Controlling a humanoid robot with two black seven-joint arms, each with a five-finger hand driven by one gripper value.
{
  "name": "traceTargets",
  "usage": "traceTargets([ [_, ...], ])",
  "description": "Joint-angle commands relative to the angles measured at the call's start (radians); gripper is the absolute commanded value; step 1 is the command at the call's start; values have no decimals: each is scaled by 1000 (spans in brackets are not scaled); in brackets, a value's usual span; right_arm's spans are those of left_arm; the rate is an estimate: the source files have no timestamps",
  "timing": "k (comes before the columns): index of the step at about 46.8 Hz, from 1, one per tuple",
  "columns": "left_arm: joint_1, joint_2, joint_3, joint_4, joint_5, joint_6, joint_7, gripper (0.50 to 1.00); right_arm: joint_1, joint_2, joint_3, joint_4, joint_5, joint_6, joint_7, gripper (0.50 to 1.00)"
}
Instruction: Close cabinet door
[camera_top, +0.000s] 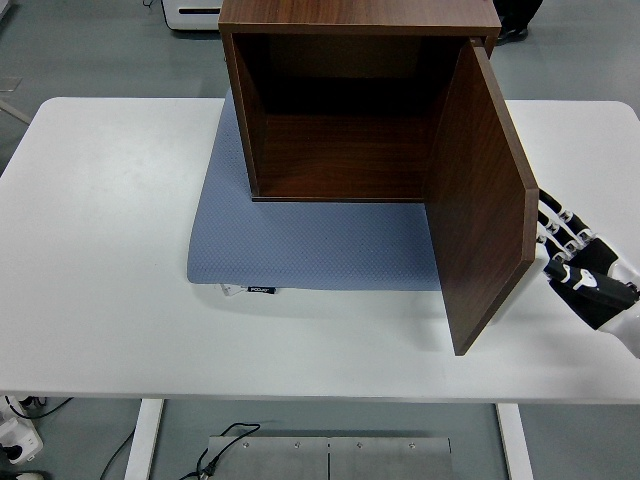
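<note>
Right, from the head view we're looking down on the white table (110, 250), and the wooden cabinet (350, 100) sits at its far side, towards the middle, its open front facing us. It stands on a blue-grey mat (300, 245) that spreads out in front of it and to its left; a small dark tag shows on the mat's near edge. We can see straight into the cabinet: dark brown walls and floor, nothing inside that we can make out.

The cabinet door (480, 200) is hinged on the right side and stands wide open, swung out towards us so that its inner face looks left across the opening. Its lower outer corner hangs over the table, past the near edge of the mat.

Now the right hand (580, 265) is in from the right edge, low over the table and right up against the outer face of the door, near its free edge. We see its fingers (556, 222) stretched out straight and slightly apart, pointing towards the door, gripping nothing. Their tips pass out of sight behind the door's edge, so whether they touch the wood we cannot tell.

Below the table's near edge we spot cables on the grey floor.
</note>
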Motion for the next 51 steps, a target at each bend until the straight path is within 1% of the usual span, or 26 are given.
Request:
traceTargets([
  [1, 0, 0, 0, -2, 0, -1, 0, 1000, 2, 0, -27, 0, -13, 0, 0, 1000],
  [11, -2, 0, 0, -2, 0, -1, 0, 1000, 35, 2, -101, 6, -41, 0, -8, 1000],
  [24, -2, 0, 0, -2, 0, -1, 0, 1000, 90, 2, -153, 0, -49, 0, -8, 1000],
  [32, -3, 0, 0, -2, 0, -2, 0, 1000, 134, 2, -201, -20, -49, 0, -9, 1000],
  [46, -2, 0, 0, -2, 0, -1, 0, 1000, 186, -3, -273, -37, -49, 0, -16, 1000],
  [51, 0, 0, 0, 0, 0, -1, 0, 1000, 222, -6, -297, -52, -47, 0, -16, 1000],
])
